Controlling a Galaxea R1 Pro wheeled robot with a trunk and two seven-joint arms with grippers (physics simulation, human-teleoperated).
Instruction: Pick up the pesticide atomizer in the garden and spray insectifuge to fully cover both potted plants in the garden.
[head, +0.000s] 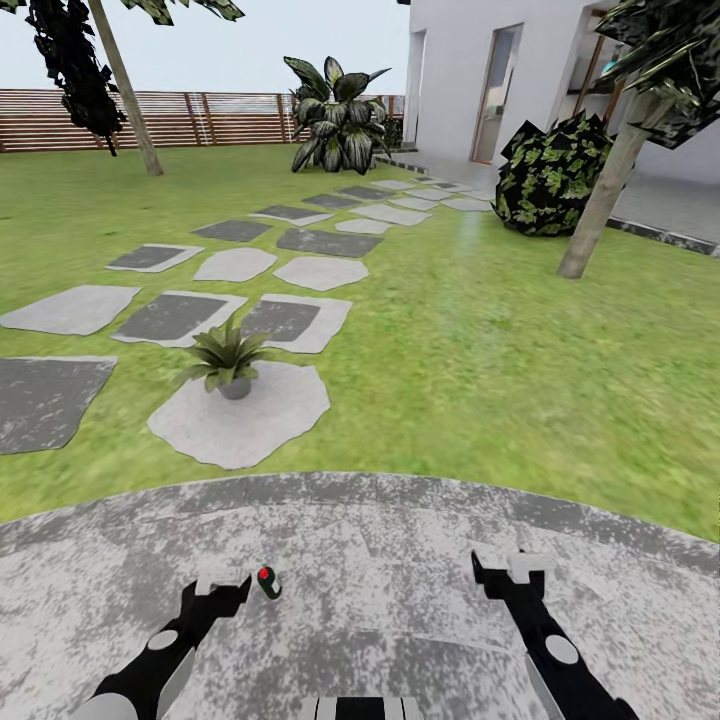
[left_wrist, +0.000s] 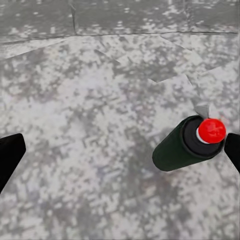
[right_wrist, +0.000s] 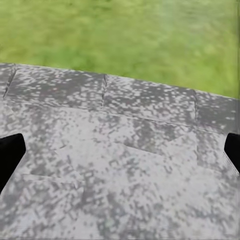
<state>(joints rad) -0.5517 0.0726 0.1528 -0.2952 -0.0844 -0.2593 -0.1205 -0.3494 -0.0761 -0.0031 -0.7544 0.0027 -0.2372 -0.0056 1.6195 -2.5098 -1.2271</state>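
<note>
Pesticide atomizer (head: 267, 582) on patio (head: 400, 560) beside left tool (head: 222, 590), potted plant (head: 229, 357) on stepping stone (head: 260, 420) beyond

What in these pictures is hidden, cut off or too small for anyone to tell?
- Pesticide atomizer: tiny in the head view; in the left wrist view its nozzle and any label cannot be made out.
- Left gripper: fingertips cut by that picture's edges.
- Right gripper: the same.
- Potted plant: one visible; nothing tells where the second stands.

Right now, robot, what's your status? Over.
Left tool open, atomizer beside one finger, not gripped. Right tool open over patio. One potted plant ahead; path clear.
</note>
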